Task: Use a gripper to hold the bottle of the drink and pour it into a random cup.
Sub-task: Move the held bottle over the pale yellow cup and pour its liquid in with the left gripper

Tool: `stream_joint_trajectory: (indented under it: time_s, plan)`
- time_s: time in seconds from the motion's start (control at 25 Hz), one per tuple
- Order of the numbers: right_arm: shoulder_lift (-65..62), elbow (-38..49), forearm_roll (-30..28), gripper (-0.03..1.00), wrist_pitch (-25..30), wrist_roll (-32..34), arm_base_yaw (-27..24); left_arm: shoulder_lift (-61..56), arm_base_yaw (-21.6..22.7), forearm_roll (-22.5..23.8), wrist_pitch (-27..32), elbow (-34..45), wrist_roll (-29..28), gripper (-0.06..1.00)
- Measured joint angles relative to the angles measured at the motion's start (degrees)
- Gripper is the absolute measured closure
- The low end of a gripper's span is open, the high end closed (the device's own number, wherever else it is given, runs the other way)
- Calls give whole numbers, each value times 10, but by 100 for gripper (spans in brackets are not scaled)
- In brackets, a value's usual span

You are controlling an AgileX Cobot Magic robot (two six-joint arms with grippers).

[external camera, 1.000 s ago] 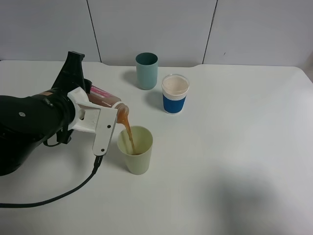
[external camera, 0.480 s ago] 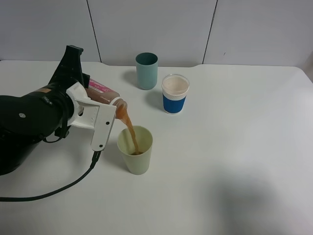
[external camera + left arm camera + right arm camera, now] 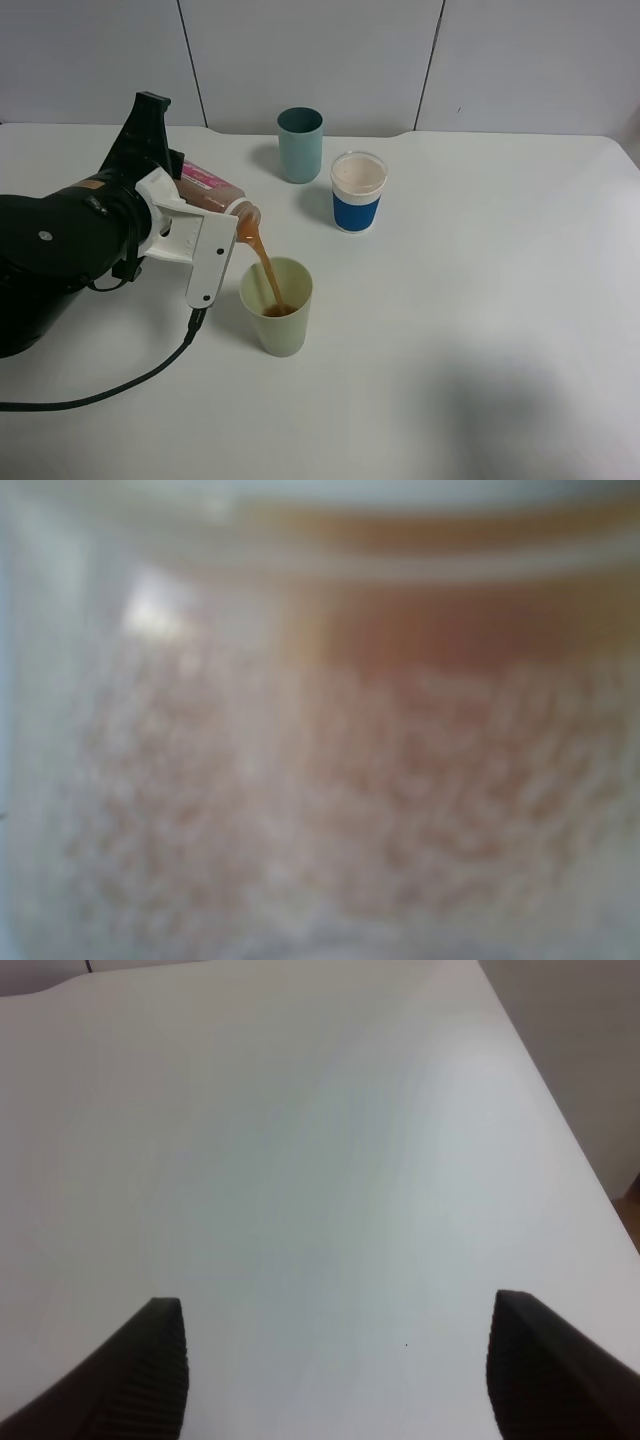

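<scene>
My left gripper [image 3: 196, 226], black body and jaws with a white bracket, is shut on the bottle of the drink [image 3: 212, 191] at the left of the exterior high view. The bottle is tipped with its neck towards the right. A thin brown stream [image 3: 262, 262] runs from its mouth into the pale yellow-green cup [image 3: 277, 308], which stands upright just right of the gripper with brown liquid at its bottom. The left wrist view is filled by a blurred close-up of the bottle [image 3: 330, 760]. My right gripper [image 3: 335, 1365] is open and empty above bare table, and it does not show in the exterior high view.
A teal tumbler [image 3: 300, 144] stands at the back middle. A white cup with a blue band [image 3: 358, 192] stands to its right. The gripper's black cable [image 3: 120, 402] trails across the front left of the white table [image 3: 480, 300].
The left gripper has lifted slightly and tipped the bottle further. The stream has thinned. Brown liquid has gathered in the yellow-green cup. The right gripper's view is unchanged.
</scene>
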Motion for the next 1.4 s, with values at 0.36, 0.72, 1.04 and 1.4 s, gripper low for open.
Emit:
stream_joint_trajectory:
  time_s: [0.36,0.72,1.04,1.4]
  plan:
    - [0,0,0,33,0,0,0,0,0,0,0,0,0,58]
    - [0,0,0,33,0,0,0,0,0,3,0,0,0,58]
    - [0,0,0,33,0,0,0,0,0,28,1,0,0,58]
    - [0,0,0,33,0,0,0,0,0,29,1,0,0,58]
